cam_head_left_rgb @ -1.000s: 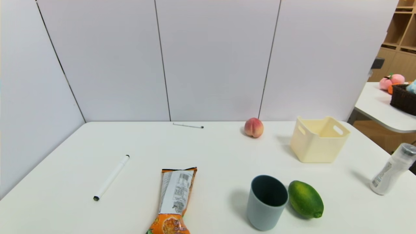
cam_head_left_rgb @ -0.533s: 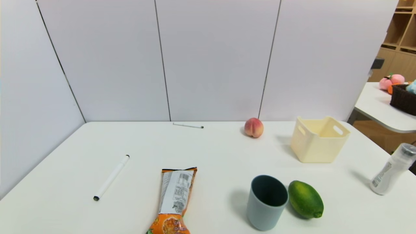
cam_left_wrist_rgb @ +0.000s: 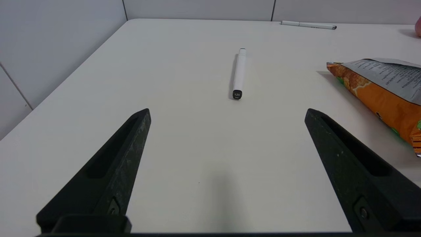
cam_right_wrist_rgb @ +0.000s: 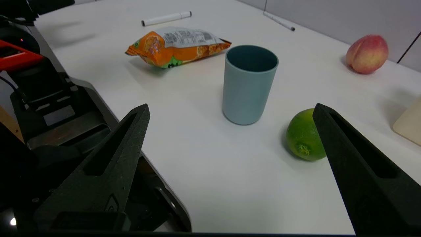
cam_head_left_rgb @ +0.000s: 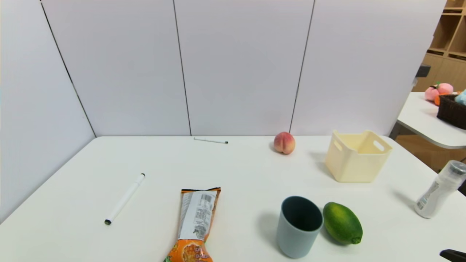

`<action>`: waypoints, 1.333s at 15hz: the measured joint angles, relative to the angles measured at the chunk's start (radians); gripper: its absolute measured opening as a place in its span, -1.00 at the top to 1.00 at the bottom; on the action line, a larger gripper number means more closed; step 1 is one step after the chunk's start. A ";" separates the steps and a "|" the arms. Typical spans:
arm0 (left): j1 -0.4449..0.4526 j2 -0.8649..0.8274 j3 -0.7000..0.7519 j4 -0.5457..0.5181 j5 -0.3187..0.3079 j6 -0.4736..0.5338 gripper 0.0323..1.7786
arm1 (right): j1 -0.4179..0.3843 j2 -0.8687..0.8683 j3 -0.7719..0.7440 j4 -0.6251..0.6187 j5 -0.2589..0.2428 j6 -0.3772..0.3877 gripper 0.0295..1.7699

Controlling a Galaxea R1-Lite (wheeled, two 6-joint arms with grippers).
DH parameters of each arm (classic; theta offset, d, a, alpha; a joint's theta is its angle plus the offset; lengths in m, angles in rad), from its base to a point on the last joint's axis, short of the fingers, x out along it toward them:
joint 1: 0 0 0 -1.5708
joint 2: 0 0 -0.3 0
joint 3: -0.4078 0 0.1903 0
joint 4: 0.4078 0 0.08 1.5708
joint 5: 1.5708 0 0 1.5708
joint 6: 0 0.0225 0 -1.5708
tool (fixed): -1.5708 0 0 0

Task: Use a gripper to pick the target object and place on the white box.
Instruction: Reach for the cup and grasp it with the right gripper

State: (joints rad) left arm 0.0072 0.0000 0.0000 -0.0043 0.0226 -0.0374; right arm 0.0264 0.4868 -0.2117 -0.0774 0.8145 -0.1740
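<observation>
Since the earlier head view, only a black tip of the right gripper has entered at the near right corner of the table; every object stands unmoved. Grey-blue cup is upright near the front edge, just beside the lime, with the white box farther back to its right; the right gripper's fingers are spread wide and empty, short of the cup, while the left gripper idles open over bare table near the marker. Recommended: approach level at mid-height, straddle the cup so the far finger passes between cup and lime, and close only once centred, since an off-centre contact would likely tip it.
</observation>
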 joint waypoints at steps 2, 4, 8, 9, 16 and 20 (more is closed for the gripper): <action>0.000 0.000 0.000 0.000 0.000 0.001 -0.90 | 0.033 0.134 -0.010 -0.028 0.001 -0.075 -0.93; 0.000 0.000 0.000 0.000 0.000 0.000 -0.90 | 0.069 0.252 -0.030 -0.063 0.001 -0.129 -0.93; 0.000 0.000 0.000 0.000 0.000 0.000 -0.90 | 0.132 0.480 -0.102 -0.093 -0.001 -0.245 -0.93; 0.000 0.000 0.000 0.000 0.000 0.000 -0.90 | 0.144 0.531 -0.121 -0.103 -0.002 -0.271 -0.93; 0.000 0.000 0.000 0.000 0.000 0.000 -0.90 | 0.210 0.819 -0.160 -0.166 -0.002 -0.338 -0.93; 0.000 0.000 0.000 0.000 0.000 0.000 -0.90 | 0.230 0.946 -0.163 -0.210 -0.002 -0.353 -0.93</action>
State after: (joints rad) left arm 0.0072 0.0000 0.0000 -0.0043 0.0226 -0.0374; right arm 0.2560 1.4330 -0.3747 -0.2877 0.8123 -0.5266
